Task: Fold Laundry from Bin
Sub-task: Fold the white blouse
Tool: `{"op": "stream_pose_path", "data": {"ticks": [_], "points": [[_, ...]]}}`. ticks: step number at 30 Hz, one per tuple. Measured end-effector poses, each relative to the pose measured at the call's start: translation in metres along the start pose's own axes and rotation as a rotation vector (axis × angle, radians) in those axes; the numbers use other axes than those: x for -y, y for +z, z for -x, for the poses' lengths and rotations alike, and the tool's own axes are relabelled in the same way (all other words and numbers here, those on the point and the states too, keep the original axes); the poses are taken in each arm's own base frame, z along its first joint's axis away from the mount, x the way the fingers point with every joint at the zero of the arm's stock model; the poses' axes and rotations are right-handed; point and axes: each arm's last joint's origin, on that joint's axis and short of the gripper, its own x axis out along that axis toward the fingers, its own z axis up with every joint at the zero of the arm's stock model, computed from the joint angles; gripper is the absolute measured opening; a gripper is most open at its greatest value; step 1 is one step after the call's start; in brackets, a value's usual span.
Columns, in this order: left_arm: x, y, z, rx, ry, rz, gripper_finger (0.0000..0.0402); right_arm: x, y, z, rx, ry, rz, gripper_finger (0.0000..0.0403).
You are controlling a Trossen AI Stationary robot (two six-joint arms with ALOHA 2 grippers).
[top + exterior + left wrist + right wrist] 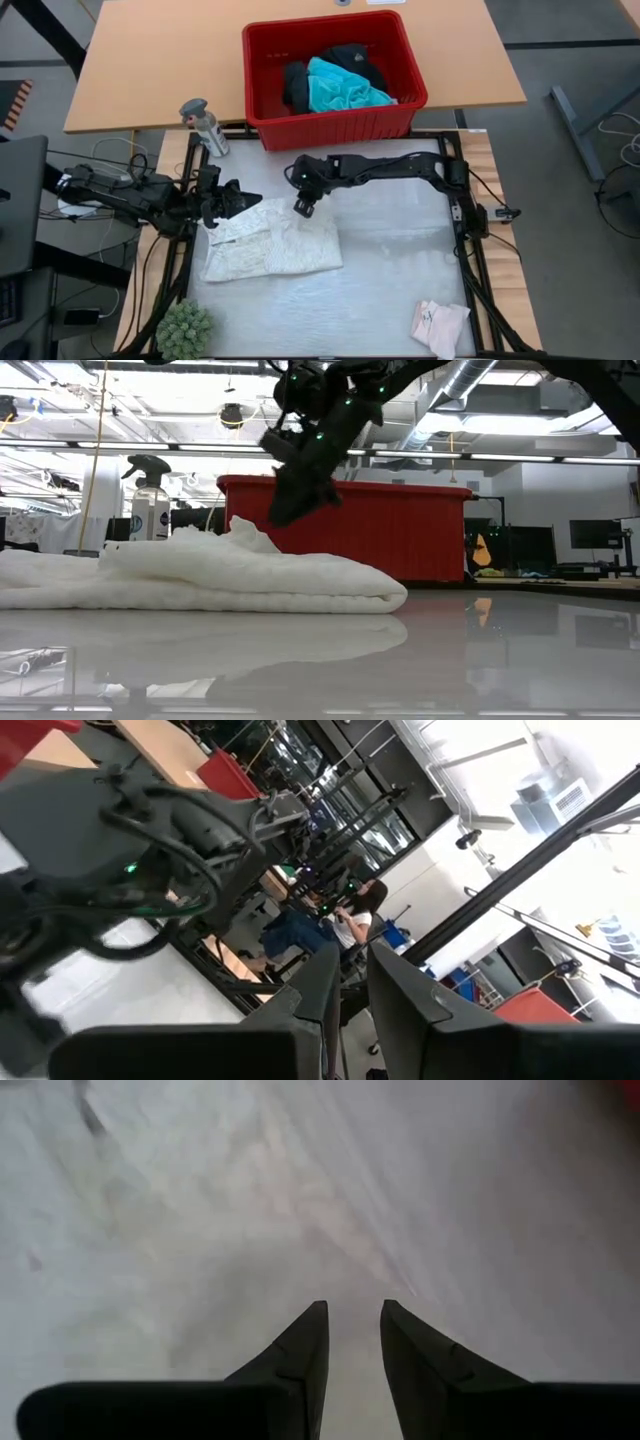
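The white lacy top lies folded flat on the table's left half and shows as a low white heap in the low view. My right gripper hangs just above its far right corner, slanting down, fingers a little apart with nothing between them. It is clear of the cloth. My left gripper hovers over the top's far left corner, pointing slightly upward, fingers nearly together and empty. The red bin stands behind the table and holds a turquoise shirt and black clothing.
A small pale pink-white piece lies at the table's near right corner. A spray bottle stands at the far left and a green plant at the near left corner. Bare table surface stretches right of the white top.
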Motion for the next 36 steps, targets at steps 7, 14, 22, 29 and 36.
{"op": "stream_pose_path", "data": {"ticks": [7, 14, 22, 29, 36], "points": [[-0.001, -0.001, 0.0, -0.01, 0.011, -0.006, 0.0043, -0.012, -0.029, -0.008, -0.247, -0.006, 0.056, 0.0118], [-0.002, -0.001, 0.0, -0.01, 0.021, -0.008, 0.0043, -0.024, -0.032, -0.039, -0.183, 0.029, 0.096, 0.0118], [-0.003, -0.002, 0.0, -0.005, 0.042, -0.011, 0.0043, -0.02, -0.016, -0.052, -0.008, 0.075, 0.029, 0.0118], [-0.005, -0.003, -0.001, 0.005, 0.072, -0.016, 0.0043, 0.005, 0.01, -0.05, 0.195, 0.059, -0.075, 0.0118], [-0.007, -0.005, -0.001, -0.013, 0.097, -0.03, 0.0043, 0.027, 0.018, -0.043, 0.198, 0.141, -0.207, 0.0118]]}}
